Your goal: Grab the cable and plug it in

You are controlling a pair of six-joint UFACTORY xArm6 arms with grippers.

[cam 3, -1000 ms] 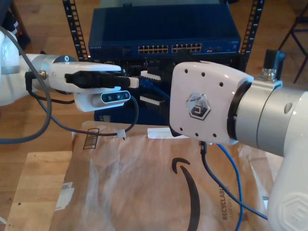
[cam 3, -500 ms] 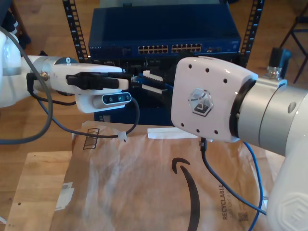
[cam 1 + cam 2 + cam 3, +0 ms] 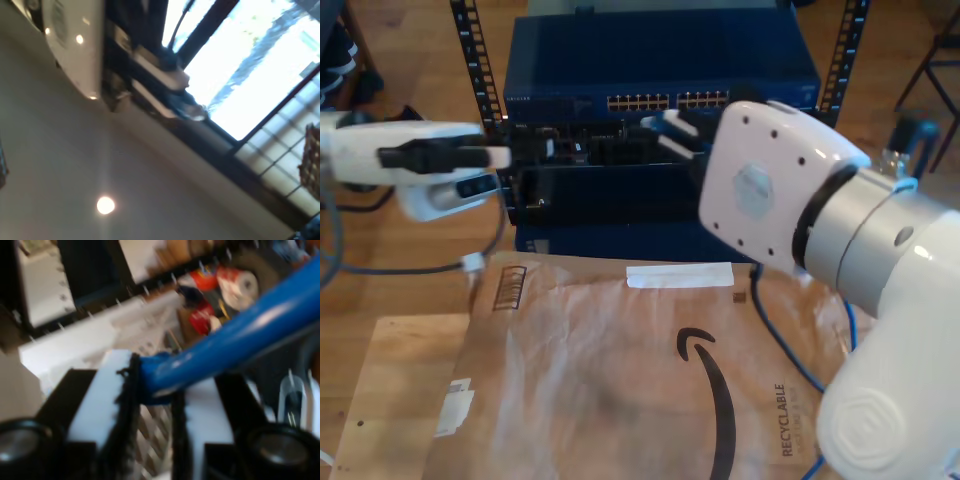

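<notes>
My second gripper [image 3: 152, 405] is clamped on the blue Ethernet cable [image 3: 240, 335]. Its two white pads [image 3: 112, 390] pinch the cable's end between them, and the cable runs up and away from the jaws at a slant. The second wrist picture is blurred, so I cannot make out the plug.

In the exterior view this gripper shows up in the air in front of the blue network switch [image 3: 660, 60], just below its row of ports [image 3: 670, 101] and near the middle of that row. The big white wrist behind it hides the switch's front toward the exterior view's right. The cable hangs from behind the wrist and trails down in front of the switch, over the edge of the brown paper mailer [image 3: 620, 380] on the exterior view's right.

My first gripper [image 3: 535, 150], also in the air, looks level with the lower front of the switch, at the switch's edge on the exterior view's left, close to the perforated rack rail [image 3: 470, 60]. It is blurred against the dark panel, and its jaws are wide apart. It is well apart from my second gripper, with open switch front between the two.

The mailer lies flat in front of the switch, with a wooden board [image 3: 390, 400] under its corner on the exterior view's left.
</notes>
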